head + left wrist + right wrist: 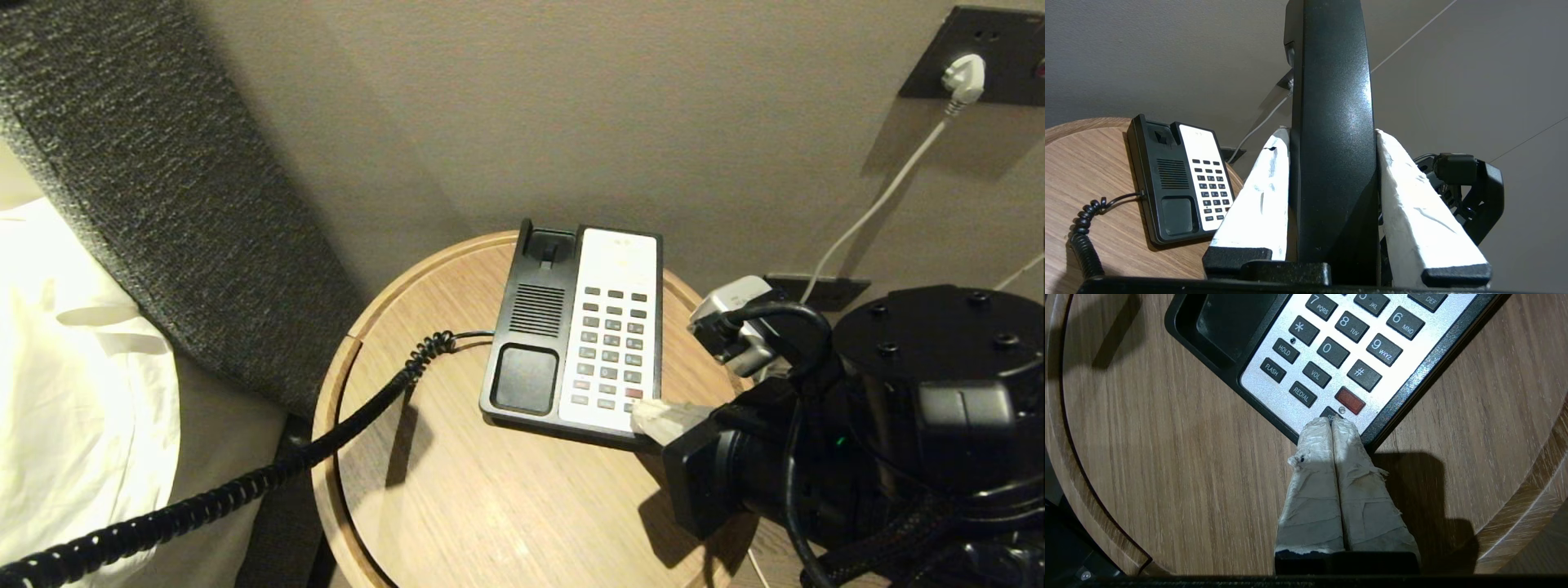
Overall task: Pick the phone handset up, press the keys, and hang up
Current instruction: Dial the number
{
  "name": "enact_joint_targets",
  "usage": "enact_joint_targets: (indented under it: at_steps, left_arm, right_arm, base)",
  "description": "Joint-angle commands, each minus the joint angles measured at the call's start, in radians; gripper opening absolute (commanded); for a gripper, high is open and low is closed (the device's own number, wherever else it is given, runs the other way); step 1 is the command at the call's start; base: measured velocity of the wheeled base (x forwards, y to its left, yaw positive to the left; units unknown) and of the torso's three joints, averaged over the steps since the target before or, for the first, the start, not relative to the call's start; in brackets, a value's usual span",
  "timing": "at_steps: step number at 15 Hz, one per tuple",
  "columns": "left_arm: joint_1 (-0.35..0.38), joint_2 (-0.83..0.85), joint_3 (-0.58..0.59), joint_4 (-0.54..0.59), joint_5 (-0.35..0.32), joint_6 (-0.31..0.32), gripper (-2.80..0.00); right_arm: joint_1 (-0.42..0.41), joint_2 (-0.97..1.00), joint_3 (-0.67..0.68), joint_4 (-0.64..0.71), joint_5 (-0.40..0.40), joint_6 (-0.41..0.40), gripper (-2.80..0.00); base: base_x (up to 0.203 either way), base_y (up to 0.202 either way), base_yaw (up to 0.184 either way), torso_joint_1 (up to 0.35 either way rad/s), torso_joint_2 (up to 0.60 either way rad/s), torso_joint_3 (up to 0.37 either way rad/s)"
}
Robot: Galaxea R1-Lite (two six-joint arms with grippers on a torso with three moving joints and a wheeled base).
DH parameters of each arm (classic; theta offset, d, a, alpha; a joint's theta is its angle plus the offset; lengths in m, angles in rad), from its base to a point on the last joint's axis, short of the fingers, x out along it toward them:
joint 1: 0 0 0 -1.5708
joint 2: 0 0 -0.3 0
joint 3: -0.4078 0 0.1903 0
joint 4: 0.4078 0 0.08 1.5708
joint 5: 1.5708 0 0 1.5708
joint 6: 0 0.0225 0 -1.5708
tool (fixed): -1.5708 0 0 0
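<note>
Our right gripper (1332, 421) has its two taped fingers pressed together into one blunt tip, resting at the near corner of the faceplate, on or just over the bottom key beside the red one; whether it is touching we cannot tell. In the head view that tip (645, 411) sits at the lower right corner of the keys (611, 347).

Our left gripper (1333, 134) is clamped on the phone handset (1333, 122), one white padded finger on each long side, the hold taken around the middle of the shaft. The handset is off the cradle, lifted clear of the table (457, 490) and out of the head view. Its long axis runs straight out along the fingers, away from the wrist, with one rounded end beyond the fingertips.

We judge the handset stiff, light and glossy, so likely to slip if the squeeze loosens; a mid-shaft hold across the narrow width suits it. The coiled cord (245, 490) runs from the phone base (571, 335) off the table edge toward our left, and will tug a little on the handset. The base lies flat with its long axis pointing toward the wall, cradle (531, 327) empty on its left side.
</note>
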Motion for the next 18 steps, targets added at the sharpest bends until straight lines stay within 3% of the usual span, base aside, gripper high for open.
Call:
enact_joint_targets:
  at_steps: [1, 18]
  left_arm:
    - [0.000, 0.003, -0.002, -0.003, 0.000, -0.003, -2.80]
    - [-0.001, -0.002, -0.008, -0.008, 0.000, -0.002, -2.80]
  right_arm:
    - [-0.001, 0.009, -0.010, -0.003, -0.005, -0.001, -2.80]
    - [-0.007, 0.033, -0.002, -0.003, -0.013, -0.005, -2.80]
  base:
    - [0.000, 0.000, 0.000, 0.000, 0.00, 0.000]
    - [0.000, 0.000, 0.000, 0.000, 0.00, 0.000]
